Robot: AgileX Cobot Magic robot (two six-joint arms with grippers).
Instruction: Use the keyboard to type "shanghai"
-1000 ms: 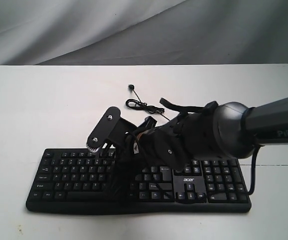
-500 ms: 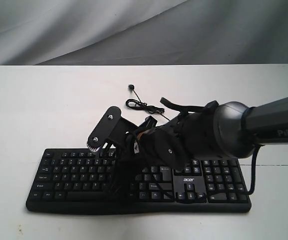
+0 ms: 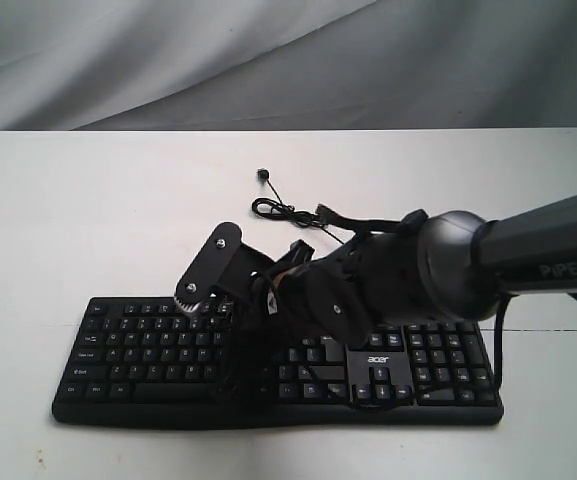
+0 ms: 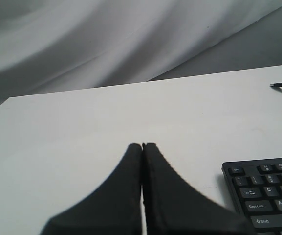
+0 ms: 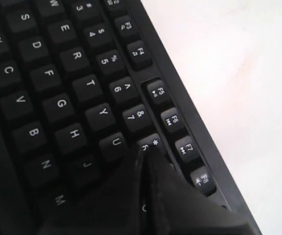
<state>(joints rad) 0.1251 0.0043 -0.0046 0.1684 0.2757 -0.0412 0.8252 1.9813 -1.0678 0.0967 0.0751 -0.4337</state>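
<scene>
The black keyboard (image 3: 158, 350) with its white acer logo (image 3: 378, 359) lies across the near part of the white table. My right arm reaches over it from the right, and the right gripper (image 3: 190, 297) hangs low over the upper key rows. In the right wrist view the right gripper (image 5: 143, 147) is shut and empty. Its tip sits between the U key (image 5: 114, 144) and the 8 key (image 5: 150, 143), hiding the key beneath. The left gripper (image 4: 142, 145) is shut, empty, over bare table beside the keyboard's (image 4: 265, 191) Esc corner. It is out of the exterior view.
The keyboard's thin black cable (image 3: 288, 212) lies coiled behind it, with its plug (image 3: 263, 176) further back on the table (image 3: 68, 220). A grey cloth backdrop (image 3: 268, 60) hangs behind the table's far edge. The right arm's bulky wrist (image 3: 438, 265) covers the keyboard's middle.
The right arm has dipped slightly, but the gripper tip has barely moved. The keyboard has not moved.
</scene>
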